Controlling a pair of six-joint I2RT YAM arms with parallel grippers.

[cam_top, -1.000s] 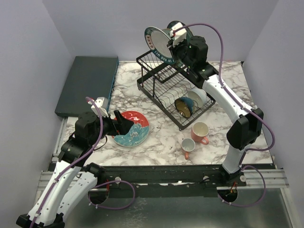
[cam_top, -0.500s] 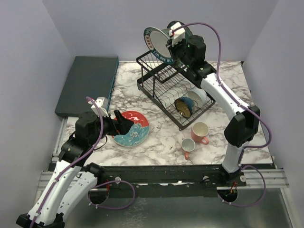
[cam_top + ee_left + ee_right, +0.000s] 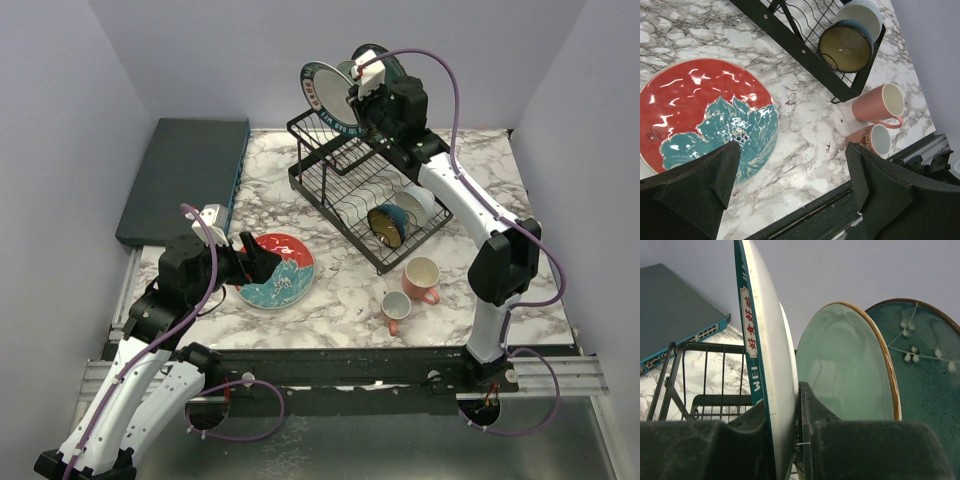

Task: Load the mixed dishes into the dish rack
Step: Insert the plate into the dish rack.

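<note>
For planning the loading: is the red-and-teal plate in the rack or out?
Out. The red-and-teal plate lies flat on the marble table, apart from the dish rack.

The left arm (image 3: 185, 275) is folded low, and the left gripper (image 3: 262, 264) points forward with its jaws spread wide. The right arm (image 3: 465, 195) reaches far forward and up, the right gripper (image 3: 352, 100) held high, jaws pinched on a plate (image 3: 772, 355) rim.

— What stands at the far left?
— A dark teal flat slab (image 3: 185, 175), its side face a lighter blue, lies at the far left corner of the marble table (image 3: 345, 305).
— And around it?
— Pale lilac walls (image 3: 240, 50); a metal rail (image 3: 565, 375) runs along the near edge.
</note>
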